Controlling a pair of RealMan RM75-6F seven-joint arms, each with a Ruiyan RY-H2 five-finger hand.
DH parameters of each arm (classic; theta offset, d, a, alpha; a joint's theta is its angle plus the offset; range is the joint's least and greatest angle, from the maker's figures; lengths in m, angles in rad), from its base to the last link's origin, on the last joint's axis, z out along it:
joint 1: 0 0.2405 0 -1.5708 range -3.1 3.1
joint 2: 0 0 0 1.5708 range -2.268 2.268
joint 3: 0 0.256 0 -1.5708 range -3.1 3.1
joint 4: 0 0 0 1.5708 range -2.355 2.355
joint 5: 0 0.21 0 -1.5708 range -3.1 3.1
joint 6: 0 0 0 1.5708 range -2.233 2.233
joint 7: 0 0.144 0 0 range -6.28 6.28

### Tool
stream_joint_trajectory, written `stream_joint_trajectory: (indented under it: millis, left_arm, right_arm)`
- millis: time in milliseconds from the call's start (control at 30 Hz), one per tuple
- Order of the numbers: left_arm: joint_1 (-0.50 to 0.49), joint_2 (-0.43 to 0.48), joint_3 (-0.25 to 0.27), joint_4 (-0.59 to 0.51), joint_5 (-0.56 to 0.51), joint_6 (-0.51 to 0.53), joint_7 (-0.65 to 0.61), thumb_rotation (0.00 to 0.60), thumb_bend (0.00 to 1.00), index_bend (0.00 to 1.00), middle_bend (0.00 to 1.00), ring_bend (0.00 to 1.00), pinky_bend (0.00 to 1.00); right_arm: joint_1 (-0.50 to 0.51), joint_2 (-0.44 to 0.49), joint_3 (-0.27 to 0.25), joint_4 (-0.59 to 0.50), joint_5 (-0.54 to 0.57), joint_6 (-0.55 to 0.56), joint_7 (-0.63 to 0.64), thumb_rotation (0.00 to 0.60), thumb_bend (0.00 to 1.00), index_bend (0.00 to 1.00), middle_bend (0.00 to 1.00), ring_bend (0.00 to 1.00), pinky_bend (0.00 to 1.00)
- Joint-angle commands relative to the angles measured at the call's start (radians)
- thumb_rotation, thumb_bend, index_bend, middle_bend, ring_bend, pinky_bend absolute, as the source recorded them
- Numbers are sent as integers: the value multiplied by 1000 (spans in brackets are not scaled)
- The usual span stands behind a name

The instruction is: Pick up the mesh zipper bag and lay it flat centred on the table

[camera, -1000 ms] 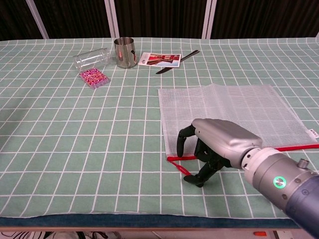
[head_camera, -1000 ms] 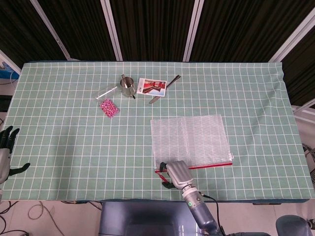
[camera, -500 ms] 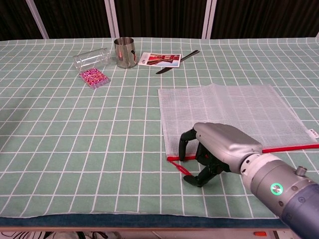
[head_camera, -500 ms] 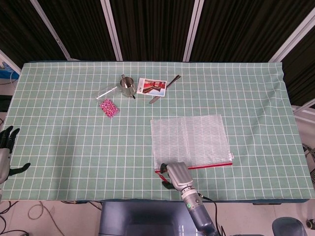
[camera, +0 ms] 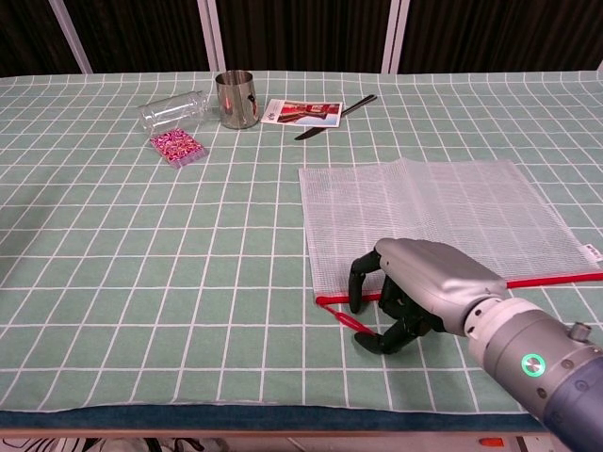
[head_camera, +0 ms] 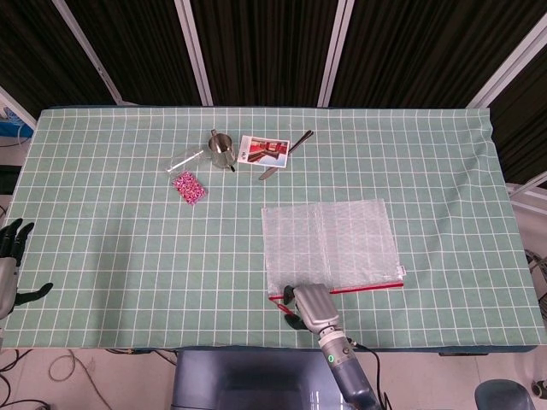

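Note:
The mesh zipper bag [head_camera: 332, 243] [camera: 433, 212] lies flat on the green checked cloth, right of centre, its red zipper strip along the near edge. My right hand [head_camera: 309, 303] [camera: 419, 292] arches over the bag's near-left corner. Its fingers [camera: 358, 287] curl down onto the red strip, and the thumb rests on the cloth beside the red pull tab [camera: 344, 318]. A gap still shows between fingers and thumb, and the bag is not lifted. My left hand [head_camera: 10, 256] hangs off the table's left edge, fingers apart and holding nothing.
At the back left stand a metal cup [head_camera: 223, 151] [camera: 236, 99], a clear jar on its side [head_camera: 184, 161] [camera: 174, 111], a pink packet [head_camera: 190, 188] [camera: 176, 146], a printed card [head_camera: 264, 151] [camera: 303, 112] and a knife [head_camera: 286, 155] [camera: 334, 117].
My right hand has sunk lower and drawn slightly back toward me, its fingers curling closer to the thumb over the zipper corner. The bag and left hand have not moved.

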Motion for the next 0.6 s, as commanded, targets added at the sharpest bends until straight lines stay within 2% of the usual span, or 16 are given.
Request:
stream_joint_trajectory:
  millis: [33, 233, 600]
  left_arm:
    - [0, 0, 0, 0, 0, 0, -2, 600, 33, 0, 0, 0, 0]
    - [0, 2, -1, -2, -4, -3, -6, 600, 33, 0, 0, 0, 0]
    - [-1, 3, -1, -2, -4, -4, -10, 600, 33, 0, 0, 0, 0]
  right_arm:
    - [-1, -2, 0, 2, 3, 0, -2, 600, 408, 518, 1000, 1000, 917]
    - [-4, -3, -3, 2, 11, 1, -13, 600, 472, 518, 1000, 1000, 917]
    - [-10, -5, -7, 7, 24, 0, -19, 600, 484, 518, 1000, 1000, 917]
